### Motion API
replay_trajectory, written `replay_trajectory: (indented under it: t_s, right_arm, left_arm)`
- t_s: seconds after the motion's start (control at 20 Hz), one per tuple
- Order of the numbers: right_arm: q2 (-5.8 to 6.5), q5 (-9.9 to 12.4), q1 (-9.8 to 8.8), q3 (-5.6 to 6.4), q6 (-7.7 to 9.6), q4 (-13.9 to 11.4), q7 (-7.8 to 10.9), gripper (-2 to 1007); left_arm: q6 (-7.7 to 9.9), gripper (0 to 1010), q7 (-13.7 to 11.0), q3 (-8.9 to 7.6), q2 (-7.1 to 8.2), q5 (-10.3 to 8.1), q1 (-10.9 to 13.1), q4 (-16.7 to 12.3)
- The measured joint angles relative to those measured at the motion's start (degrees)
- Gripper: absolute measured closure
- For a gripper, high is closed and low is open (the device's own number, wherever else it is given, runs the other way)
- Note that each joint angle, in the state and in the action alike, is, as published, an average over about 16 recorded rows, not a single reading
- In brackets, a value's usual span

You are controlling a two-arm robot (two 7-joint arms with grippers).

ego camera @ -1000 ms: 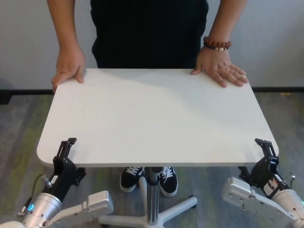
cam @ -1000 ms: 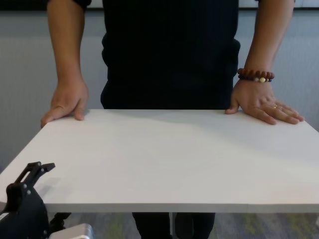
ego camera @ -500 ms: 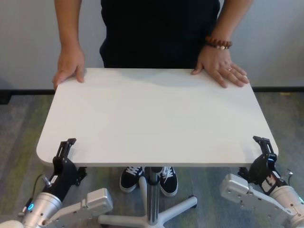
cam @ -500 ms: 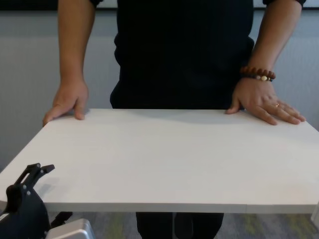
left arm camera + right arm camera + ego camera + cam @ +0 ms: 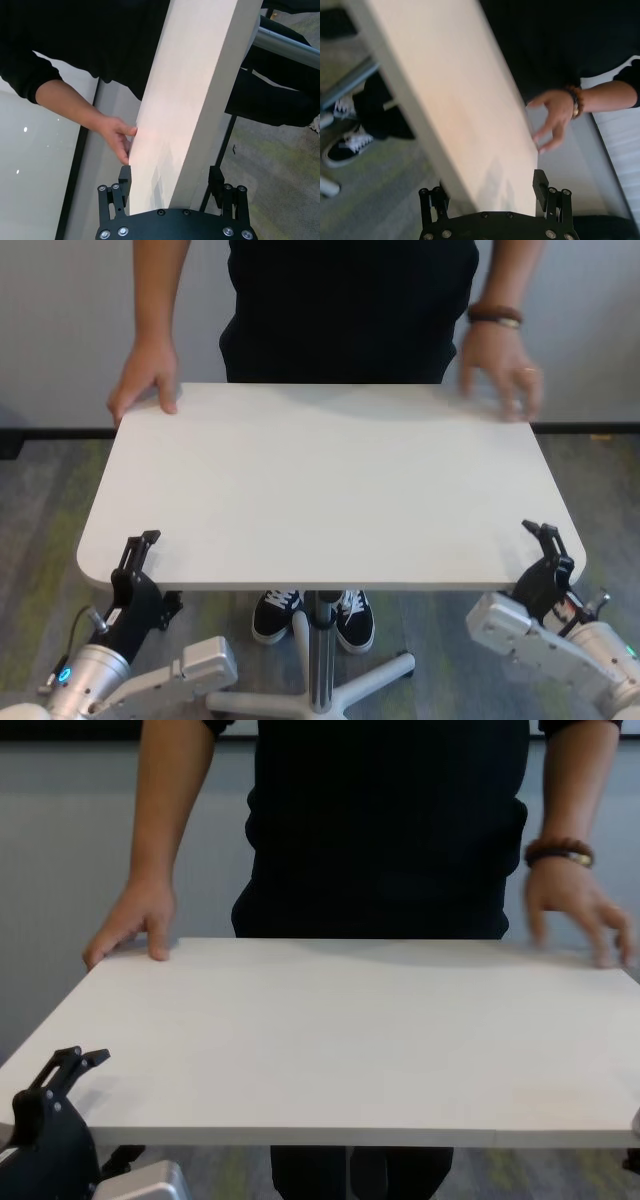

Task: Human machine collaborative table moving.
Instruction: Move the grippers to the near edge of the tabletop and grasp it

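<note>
The white table [image 5: 330,480] stands on a silver pedestal leg [image 5: 320,660] between me and the human [image 5: 350,310]. My left gripper [image 5: 135,562] is open around the table's near left corner, with a finger above and a finger below the top; it also shows in the left wrist view [image 5: 170,182] and the chest view [image 5: 70,1065]. My right gripper [image 5: 548,552] is open around the near right corner the same way, as the right wrist view [image 5: 490,192] shows. The human's one hand [image 5: 145,380] rests on the far left corner. The hand with the bracelet [image 5: 500,365] is blurred, just above the far right corner.
The human's black-and-white shoes [image 5: 315,615] stand under the table beside the pedestal's star base [image 5: 380,675]. The floor is grey carpet [image 5: 40,530] and a pale wall [image 5: 60,320] runs behind the human.
The human's braceleted hand has lifted off the far right corner and moved right. The human's body has shifted right. My right gripper has edged slightly left along the corner.
</note>
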Motion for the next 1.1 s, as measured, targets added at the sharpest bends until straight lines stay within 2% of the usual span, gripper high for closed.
replay_trajectory:
  t_s: [0.4, 0.75, 1.1]
  right_arm:
    - [-0.27, 1.82, -0.03, 0.67, -1.79, -0.09, 0.73, 0]
    - [-0.21, 0.95, 0.02, 0.38, -0.97, -0.05, 0.35, 7]
    - [-0.15, 0.24, 0.08, 0.15, -0.31, 0.00, 0.09, 79]
  left_arm:
    - [0.10, 10, 0.15, 0.12, 0.08, 0.18, -0.03, -0.01]
    - [0.17, 46, 0.21, 0.18, 0.11, 0.26, -0.06, 0.00]
    - [0.22, 171, 0.25, 0.21, 0.15, 0.32, -0.08, 0.00]
